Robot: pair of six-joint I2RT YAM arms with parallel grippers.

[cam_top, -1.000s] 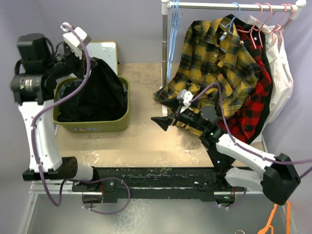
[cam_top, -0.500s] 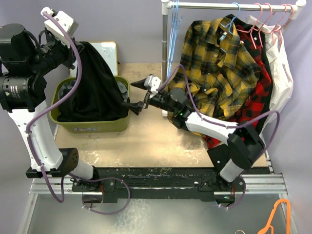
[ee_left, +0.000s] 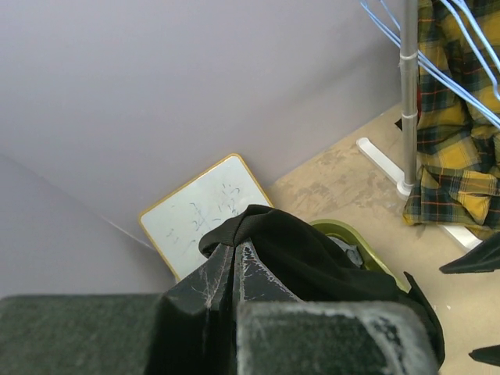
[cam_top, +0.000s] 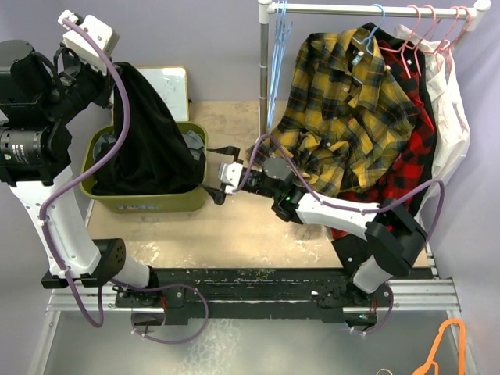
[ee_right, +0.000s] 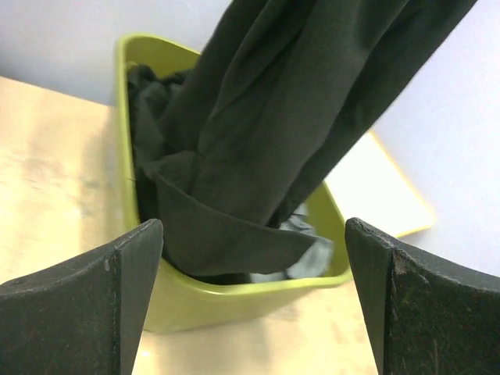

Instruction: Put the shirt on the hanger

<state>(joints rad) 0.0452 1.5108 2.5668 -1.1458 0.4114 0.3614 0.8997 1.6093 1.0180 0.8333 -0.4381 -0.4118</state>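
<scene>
The black shirt [cam_top: 148, 133] hangs stretched from my left gripper [cam_top: 117, 72] down into the green bin [cam_top: 148, 201]. In the left wrist view my left gripper [ee_left: 234, 246] is shut on a fold of the shirt [ee_left: 312, 258]. My right gripper [cam_top: 221, 173] is open and empty, just right of the bin's right wall, facing the hanging shirt [ee_right: 289, 133]. In the right wrist view the gripper [ee_right: 254, 258] frames the bin [ee_right: 234, 297] and the shirt's lower hem. Thin light-blue hangers [cam_top: 275, 70] hang at the left end of the rail, also seen in the left wrist view [ee_left: 437, 66].
A clothes rack [cam_top: 367, 9] stands at the back right with a yellow plaid shirt [cam_top: 344, 109], a red plaid shirt [cam_top: 406, 156] and a white garment [cam_top: 449, 117] on pink hangers. A grey garment [ee_right: 301, 250] lies in the bin. A whiteboard [ee_left: 199, 211] leans behind it.
My left gripper has lifted the black shirt higher out of the bin. My right arm has swung left across the table to beside the bin's right wall.
</scene>
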